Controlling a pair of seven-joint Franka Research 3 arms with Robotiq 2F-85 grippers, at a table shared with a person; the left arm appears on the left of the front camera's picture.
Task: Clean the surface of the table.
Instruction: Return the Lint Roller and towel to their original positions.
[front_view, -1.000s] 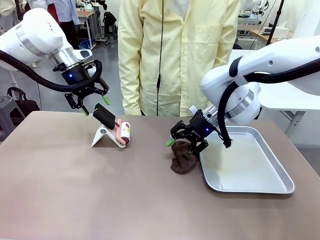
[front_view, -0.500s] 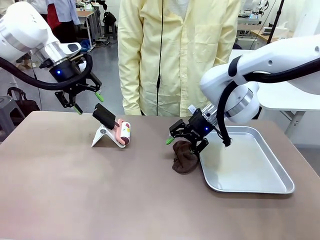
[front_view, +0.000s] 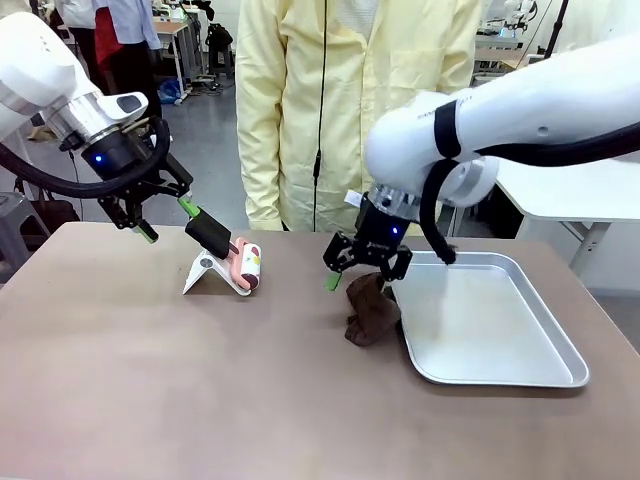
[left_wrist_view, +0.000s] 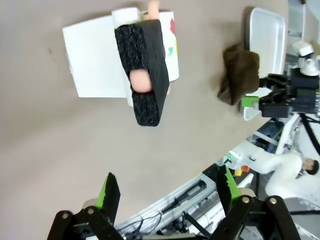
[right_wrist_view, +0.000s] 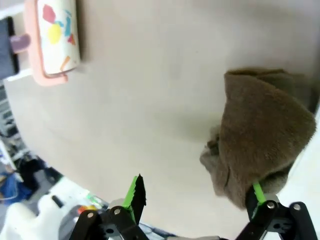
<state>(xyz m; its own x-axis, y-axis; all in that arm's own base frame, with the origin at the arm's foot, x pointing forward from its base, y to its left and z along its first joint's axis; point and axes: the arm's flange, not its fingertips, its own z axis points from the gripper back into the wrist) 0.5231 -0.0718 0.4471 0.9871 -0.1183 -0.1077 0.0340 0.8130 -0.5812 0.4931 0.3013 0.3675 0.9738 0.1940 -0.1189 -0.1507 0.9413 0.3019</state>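
The brown-grey table (front_view: 200, 390) carries a crumpled brown cloth (front_view: 372, 312) against the left rim of the metal tray (front_view: 480, 325). My right gripper (front_view: 358, 278) hovers just above the cloth, open and holding nothing. From the right wrist, its gripper (right_wrist_view: 196, 195) straddles the near edge of the cloth (right_wrist_view: 265, 130). A lint roller (front_view: 247, 266) with a pink frame and black handle rests on a white stand (front_view: 204, 272). My left gripper (front_view: 167, 221) hangs open up and left of the handle; in its wrist view that gripper (left_wrist_view: 167, 187) is apart from the handle (left_wrist_view: 145, 70).
A person in a pale yellow coat (front_view: 360, 100) stands at the far edge, between the arms. The tray holds nothing and takes up the right side. Bare tabletop stretches across the front and left. White-topped tables stand behind at the right.
The left arm has drawn back up and to the left, away from the roller handle. The right gripper has opened wider, risen and turned above the cloth, which stays on the table.
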